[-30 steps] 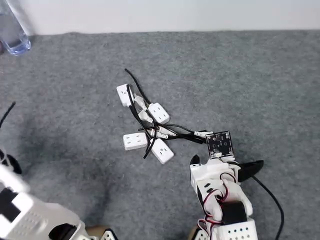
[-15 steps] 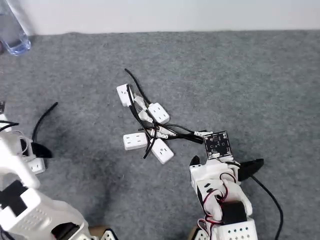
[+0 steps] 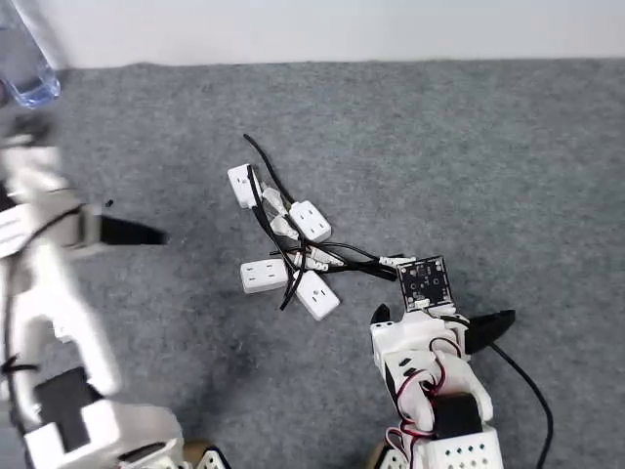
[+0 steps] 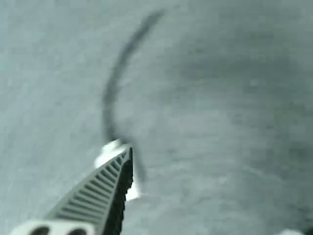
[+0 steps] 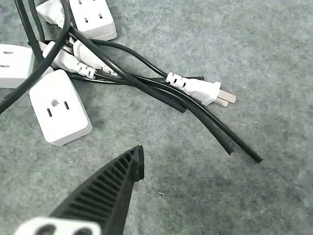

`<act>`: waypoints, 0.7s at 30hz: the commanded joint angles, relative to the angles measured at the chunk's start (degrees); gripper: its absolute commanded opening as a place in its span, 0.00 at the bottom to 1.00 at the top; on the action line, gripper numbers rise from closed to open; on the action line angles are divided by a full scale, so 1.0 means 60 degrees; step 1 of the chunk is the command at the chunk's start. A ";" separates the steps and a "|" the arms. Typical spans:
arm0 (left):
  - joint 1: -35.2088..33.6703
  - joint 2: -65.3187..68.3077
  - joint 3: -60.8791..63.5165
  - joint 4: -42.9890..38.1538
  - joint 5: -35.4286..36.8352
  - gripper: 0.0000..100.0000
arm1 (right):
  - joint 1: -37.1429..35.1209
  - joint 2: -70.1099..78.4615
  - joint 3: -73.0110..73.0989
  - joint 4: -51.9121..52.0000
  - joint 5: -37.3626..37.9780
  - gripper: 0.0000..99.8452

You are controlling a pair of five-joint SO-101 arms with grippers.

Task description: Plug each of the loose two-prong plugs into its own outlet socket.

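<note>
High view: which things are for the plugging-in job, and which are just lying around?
For the job: outlet sockets, loose plug, black cords.
Just lying about: water bottle, at the grey mat's far corner.

The high view looks down at a slant on the grey carpet (image 3: 508,147). The right wrist view sits close over the same outlet sockets (image 5: 59,107), at a slant. The left wrist view faces carpet nearby.

No readable text, labels or numbers, outlet sockets (image 5: 59,106) bear no legible print
</note>
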 commanded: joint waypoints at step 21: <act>0.5260 0.3018 -0.0857 -0.0484 -0.4029 0.57 | 0.0037 0.0066 0.0147 0.0110 0.0117 0.70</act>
